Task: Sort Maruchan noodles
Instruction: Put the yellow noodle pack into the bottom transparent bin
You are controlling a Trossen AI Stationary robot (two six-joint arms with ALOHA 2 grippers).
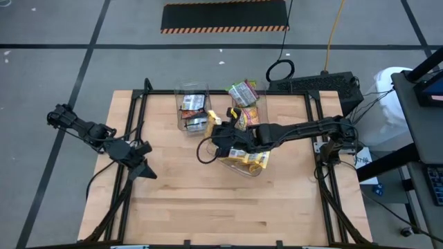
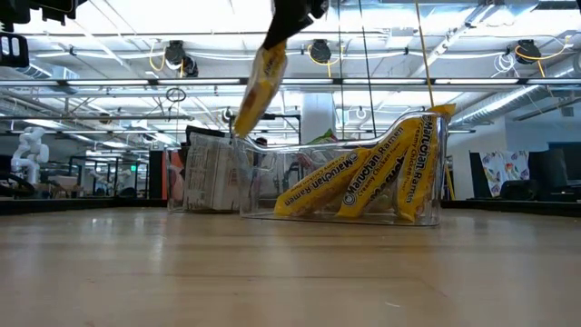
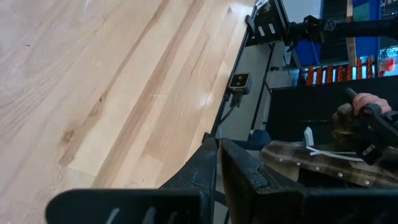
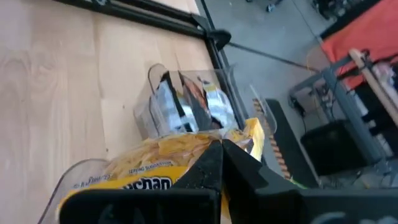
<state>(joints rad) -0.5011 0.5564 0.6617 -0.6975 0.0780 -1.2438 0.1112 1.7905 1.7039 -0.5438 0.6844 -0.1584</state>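
At centre frame in the high view, the right gripper (image 1: 220, 133) reaches in from the right, its fingers pinched shut on a yellow noodle packet (image 2: 257, 86) that hangs tilted in the air near the top of the low view, left of and above the near clear bin (image 2: 427, 213). That bin holds more yellow packets (image 2: 349, 186) leaning on edge. Behind it, a second bin (image 1: 192, 111) holds packets showing silvery and dark faces (image 1: 192, 104), and a third bin (image 1: 250, 111) at upper centre carries green packets (image 1: 243, 92). Far left, the left gripper (image 1: 143, 168) waits over the wooden table (image 1: 208, 200), its fingers nearly together on nothing.
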